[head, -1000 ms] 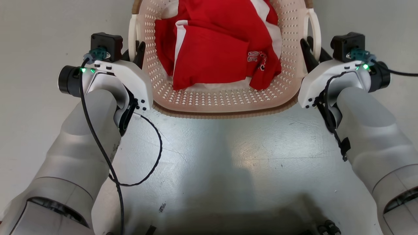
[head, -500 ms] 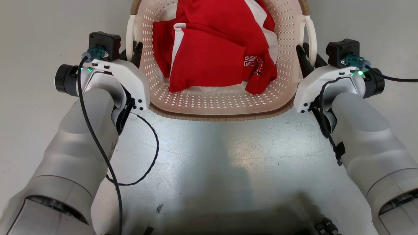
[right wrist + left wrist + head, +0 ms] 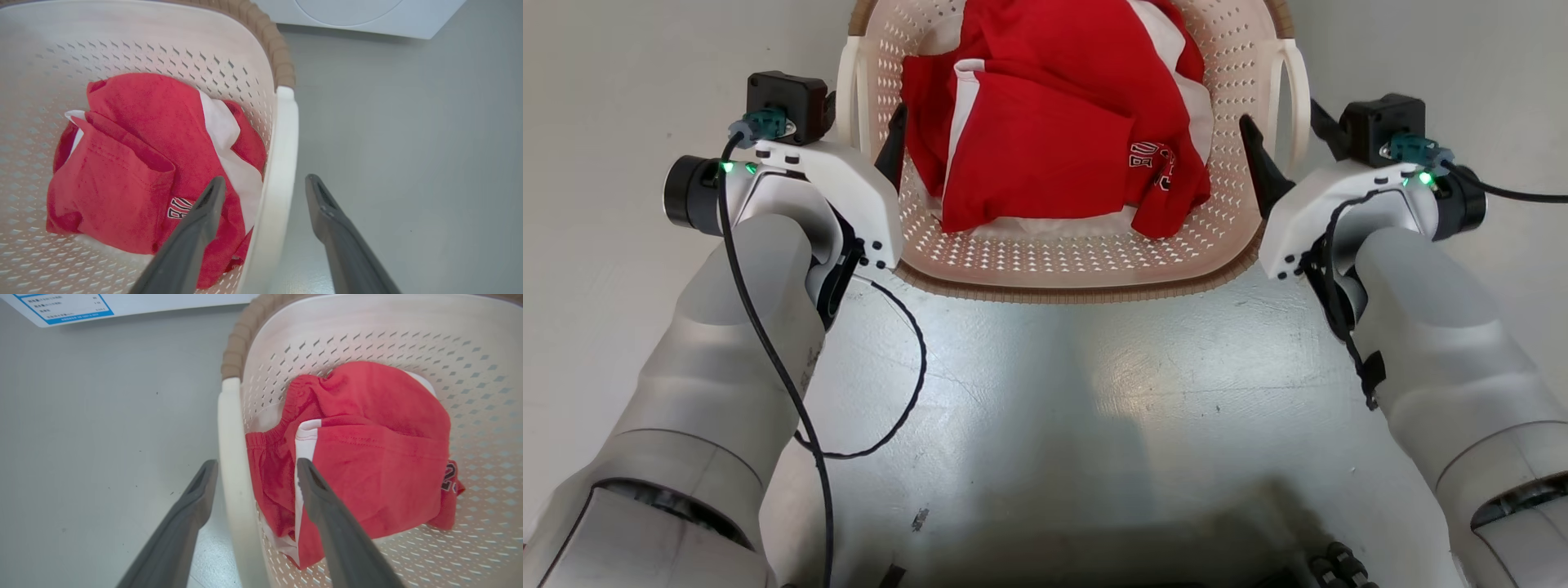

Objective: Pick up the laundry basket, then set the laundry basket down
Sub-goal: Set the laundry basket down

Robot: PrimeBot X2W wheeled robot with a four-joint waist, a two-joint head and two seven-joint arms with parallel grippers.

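Glossy grey floor [image 3: 1045, 392] lies nearest. On it, straight ahead between both arms, stands the laundry basket [image 3: 1078, 253]: cream plastic, rounded corners, diamond perforations, brown woven-look rim, mouth upward. Its 2 smooth white loop handles [image 3: 849, 90] face left and right. Its far end is cropped, so the long axis cannot be told. The left claw [image 3: 862, 131] and right claw [image 3: 1281, 122] gape wide, each straddling a handle, 1 finger inside. Crumpled red-and-white cloth [image 3: 1045, 122] lies in the basket.

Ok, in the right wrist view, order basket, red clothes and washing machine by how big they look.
Largest: basket
Then: red clothes
Smallest: washing machine, though it is farther off and cropped.
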